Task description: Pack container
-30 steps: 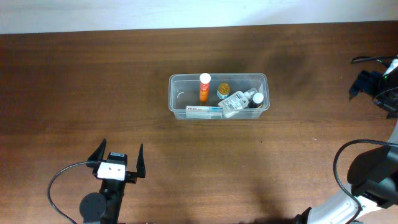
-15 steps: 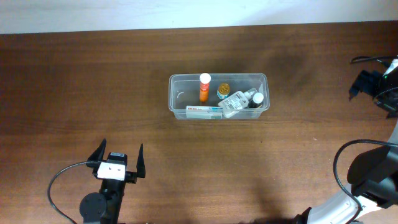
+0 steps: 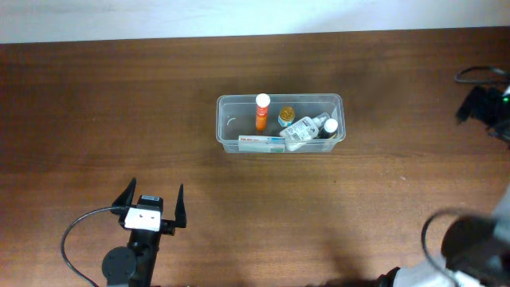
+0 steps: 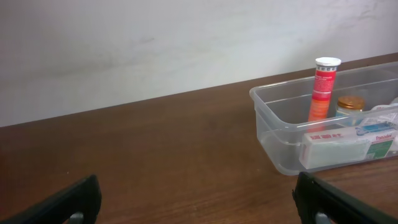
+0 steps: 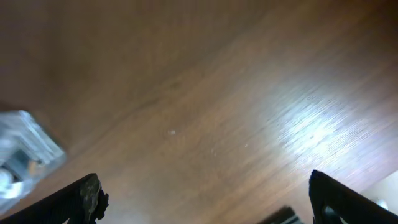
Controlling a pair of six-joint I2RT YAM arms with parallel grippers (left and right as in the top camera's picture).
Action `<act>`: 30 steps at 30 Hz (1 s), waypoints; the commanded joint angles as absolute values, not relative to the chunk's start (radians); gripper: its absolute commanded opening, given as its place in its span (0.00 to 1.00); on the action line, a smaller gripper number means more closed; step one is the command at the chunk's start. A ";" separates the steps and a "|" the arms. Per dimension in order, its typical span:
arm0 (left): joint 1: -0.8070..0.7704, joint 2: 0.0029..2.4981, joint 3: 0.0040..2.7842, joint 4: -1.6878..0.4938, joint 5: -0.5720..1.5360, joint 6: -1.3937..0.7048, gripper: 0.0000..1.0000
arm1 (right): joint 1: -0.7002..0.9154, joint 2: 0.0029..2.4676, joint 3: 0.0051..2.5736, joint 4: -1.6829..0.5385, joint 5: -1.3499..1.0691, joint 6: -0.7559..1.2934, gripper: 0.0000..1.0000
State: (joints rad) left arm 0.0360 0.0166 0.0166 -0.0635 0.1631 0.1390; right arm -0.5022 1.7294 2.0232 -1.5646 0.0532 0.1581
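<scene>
The container (image 3: 233, 124), a clear plastic tub with rounded corners, sits a little above the middle of the overhead frame on the dark wooden table (image 3: 96, 104), its long side running left to right. Inside, an orange tube with a white cap (image 3: 261, 112) stands upright left of centre. Just to its right is a small jar with a gold lid (image 3: 286, 114). A clear bottle (image 3: 303, 129) lies tilted across the right half, and a small white-capped bottle (image 3: 330, 127) lies beside it near the right wall. A white box (image 3: 261, 143) lies flat along the lower wall. In the left wrist view this box presses against the near clear wall, partly screening the foot of the tube.

The left gripper (image 3: 156, 186) is in the lower left of the overhead frame, well apart from the tub, its fingers spread wide and holding nothing. A black cable (image 3: 73, 233) loops beside its arm.

The right gripper (image 3: 484, 102) is at the upper right edge, blurred. In its own wrist view the two fingertips stand far apart at the lower corners, with a blurred corner of the tub at the left edge.
</scene>
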 commanded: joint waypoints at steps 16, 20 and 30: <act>0.042 0.006 0.009 -0.064 0.152 0.155 0.99 | -0.229 0.947 1.565 -1.098 0.022 0.174 0.98; 0.042 0.006 0.009 -0.064 0.152 0.155 0.99 | -0.182 0.763 1.288 -0.943 -0.003 0.174 0.98; 0.042 0.006 0.009 -0.064 0.152 0.155 0.99 | -0.142 0.357 0.656 -0.395 -0.144 0.174 0.98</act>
State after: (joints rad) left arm 0.0364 0.0166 0.0166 -0.0658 0.1581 0.1390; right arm -0.1616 0.4263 0.7605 -0.4480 -0.0917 0.1619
